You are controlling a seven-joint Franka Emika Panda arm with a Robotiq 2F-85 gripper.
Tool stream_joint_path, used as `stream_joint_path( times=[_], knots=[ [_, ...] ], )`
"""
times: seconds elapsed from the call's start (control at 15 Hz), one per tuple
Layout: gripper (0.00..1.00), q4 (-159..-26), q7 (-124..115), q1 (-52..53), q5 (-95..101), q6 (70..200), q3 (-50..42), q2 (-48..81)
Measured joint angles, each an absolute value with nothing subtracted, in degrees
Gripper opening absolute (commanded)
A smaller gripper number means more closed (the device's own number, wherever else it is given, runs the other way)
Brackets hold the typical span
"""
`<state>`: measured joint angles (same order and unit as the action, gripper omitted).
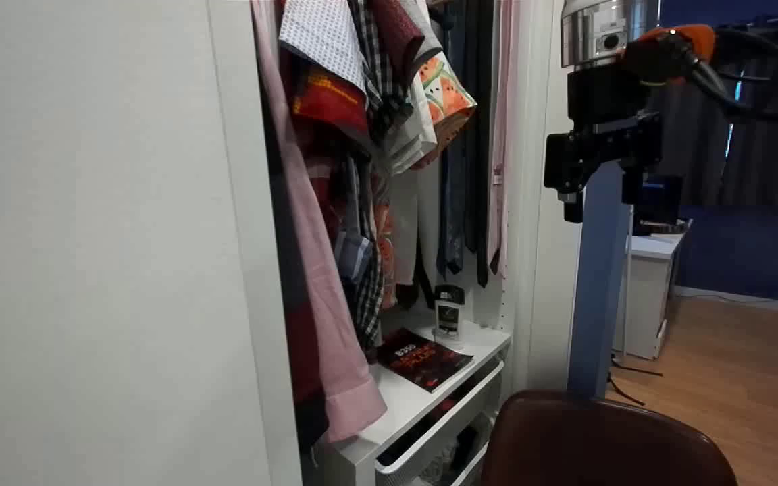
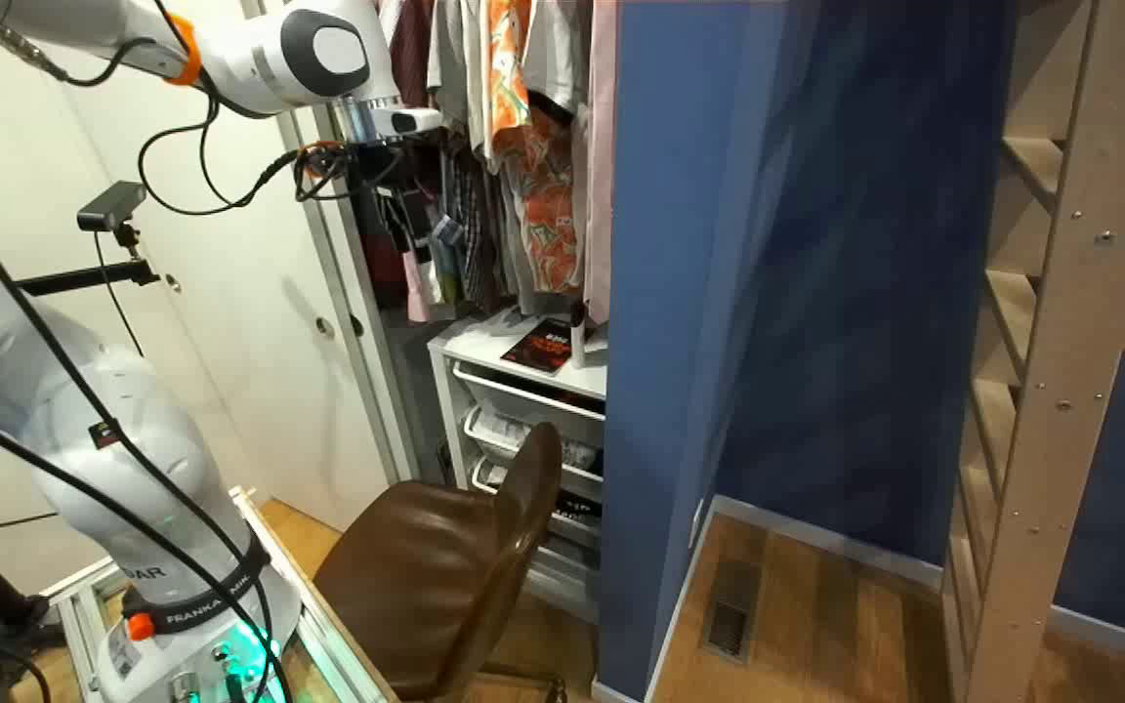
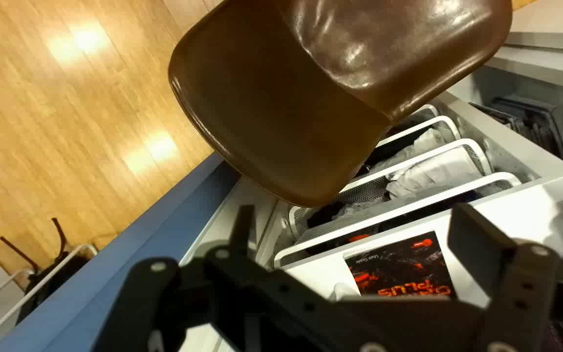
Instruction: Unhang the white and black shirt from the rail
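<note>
ok, our fingers (image 3: 479,249) were spread; probable white and black shirt (image 2: 553,49) hung above-right of them in an exterior view.

The flat white drawer-unit top (image 1: 399,405) carried 2 things, seen in both exterior views. A thin black booklet (image 1: 423,362) with red-orange print, marked B350, lay flat near the front edge. Just beside it an upright white container (image 1: 449,315) with a black cap and a dark label stood; whether the 2 touched could not be told. On the light-brown wooden plank floor (image 3: 91,122) stood a glossy brown leather-like chair (image 2: 416,566); a dark rectangular slatted vent (image 2: 729,628) was set into that floor.
</note>
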<state>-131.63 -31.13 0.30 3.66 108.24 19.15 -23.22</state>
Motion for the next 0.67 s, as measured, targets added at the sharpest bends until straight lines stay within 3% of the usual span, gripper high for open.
stream_joint_path(
  times=[0.67],
  knots=[
    [1.00,-130.8,-31.1,0.4,5.1,111.0,18.2,-23.1]
  ],
)
